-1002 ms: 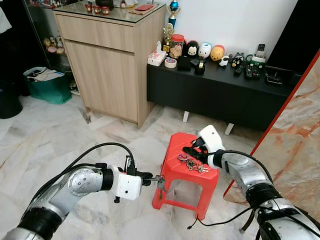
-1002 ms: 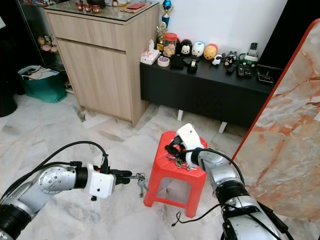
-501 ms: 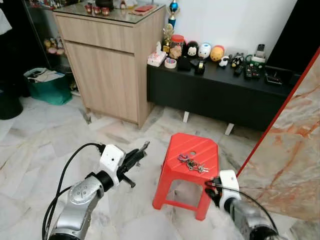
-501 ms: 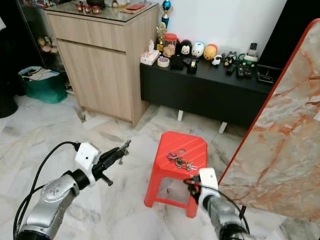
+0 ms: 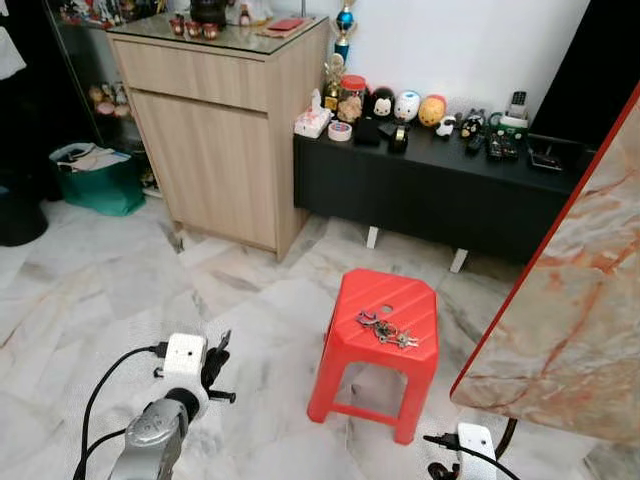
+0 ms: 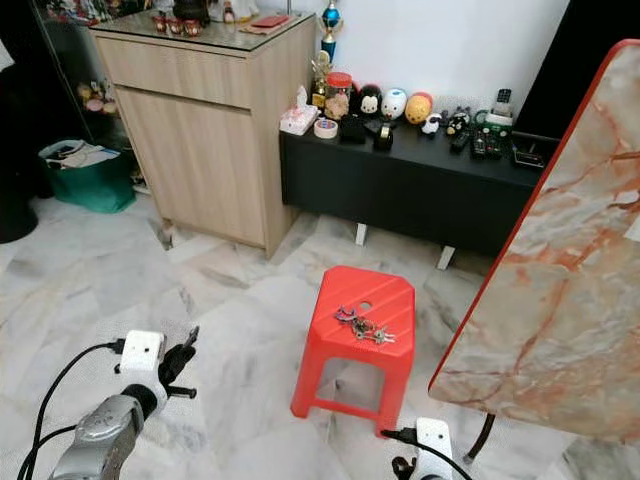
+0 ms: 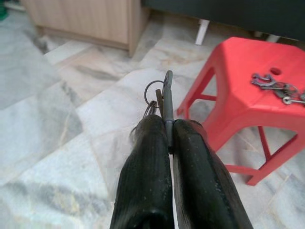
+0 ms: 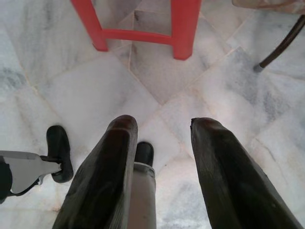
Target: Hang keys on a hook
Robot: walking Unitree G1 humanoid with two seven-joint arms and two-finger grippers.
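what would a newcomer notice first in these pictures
The bright red stool in the middle of the pale marble floor, with a bunch of keys lying on its seat. Next, the left tool shut on a key with a ring, held low beside the stool. Behind, a row of small figurines stands on the black sideboard.

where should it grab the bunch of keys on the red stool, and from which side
Take the bunch of keys at its ring end, coming straight down from above: it lies flat on the red stool, sprawled loosely, so a side approach would probably only push it. The right gripper, jaws open, looks free for it.
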